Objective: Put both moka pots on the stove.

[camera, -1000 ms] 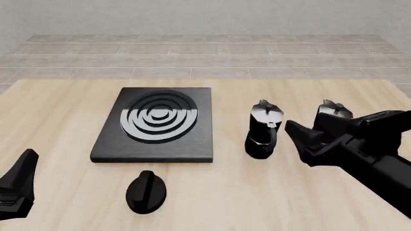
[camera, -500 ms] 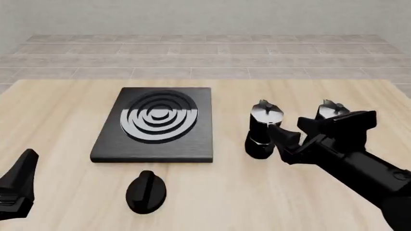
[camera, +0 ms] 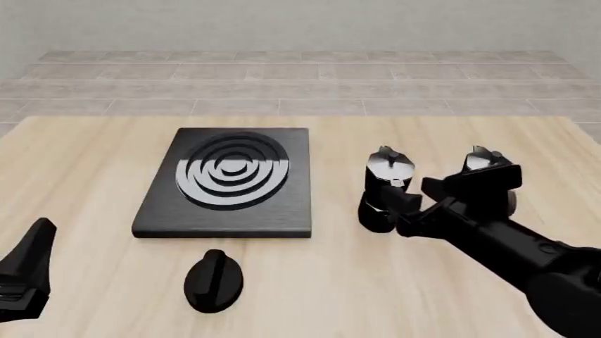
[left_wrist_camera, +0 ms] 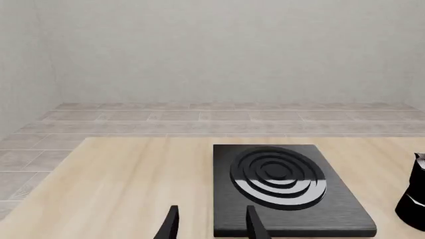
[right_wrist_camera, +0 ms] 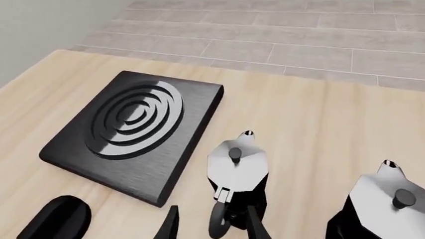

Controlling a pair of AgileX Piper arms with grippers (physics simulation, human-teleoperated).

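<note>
Surface: pale wooden table (camera: 84, 155), grey tiled floor and plain wall behind.
Stove (camera: 230, 179): flat on table, left of centre, ring burner bare.
Right gripper (camera: 409, 204): released, fingers spread either side of the nearer pot's handle; contact cannot be confirmed.
Left gripper (left_wrist_camera: 209, 226): released, low at near left, well apart from all objects.
Left moka pot (camera: 383, 189): upright on table, right of stove.
Right moka pot (camera: 481, 163): upright, beside the first, partly hidden by the arm.
Knob (camera: 213, 279): black oval, on table just in front of stove.

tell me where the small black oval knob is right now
In the front view, the knob lies on the table near the front edge, left of centre, just in front of the stove.
</note>
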